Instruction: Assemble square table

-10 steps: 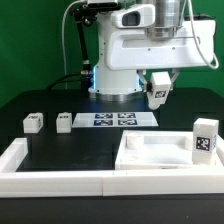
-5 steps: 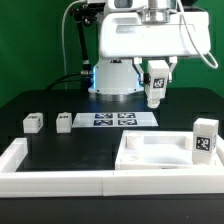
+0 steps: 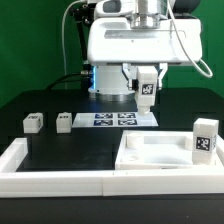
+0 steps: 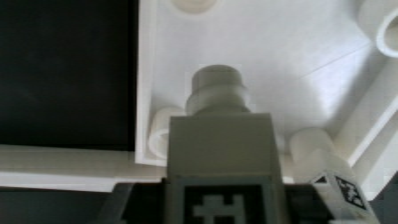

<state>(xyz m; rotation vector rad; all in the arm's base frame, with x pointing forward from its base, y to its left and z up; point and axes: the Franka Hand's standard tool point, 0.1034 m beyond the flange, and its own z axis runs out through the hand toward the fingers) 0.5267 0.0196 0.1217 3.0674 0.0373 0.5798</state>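
Over the last second the arm (image 3: pixel 135 45) has swung toward the exterior view's left, carrying the tool (image 3: pixel 146 79) with it. The tool stays clenched on the held leg (image 3: pixel 146 92), which was tilted a second ago and now hangs close to upright, well above the counter (image 3: pixel 60 145). We read that as lining the leg up for insertion, not placing it yet.

The border wall (image 3: pixel 55 182) closes the near edge of the counter and its left side in the exterior view. The square slab (image 3: pixel 150 152) lies against that wall at the near right, raised rim up. We cannot tell whether the standing leg (image 3: pixel 205 139) is on the slab's far right corner or just beside it. The marker board (image 3: pixel 118 119) lies behind the slab. A loose leg (image 3: pixel 33 122) and a second leg (image 3: pixel 64 121) sit to its left, well apart from the slab.

In the wrist view the held leg's peg (image 4: pixel 217 85) points out over the slab (image 4: pixel 267 50), with a corner hole (image 4: pixel 189 4) ahead of it. We judge there is open room above the slab to descend. The rim and the standing leg are the edges to keep clear of.
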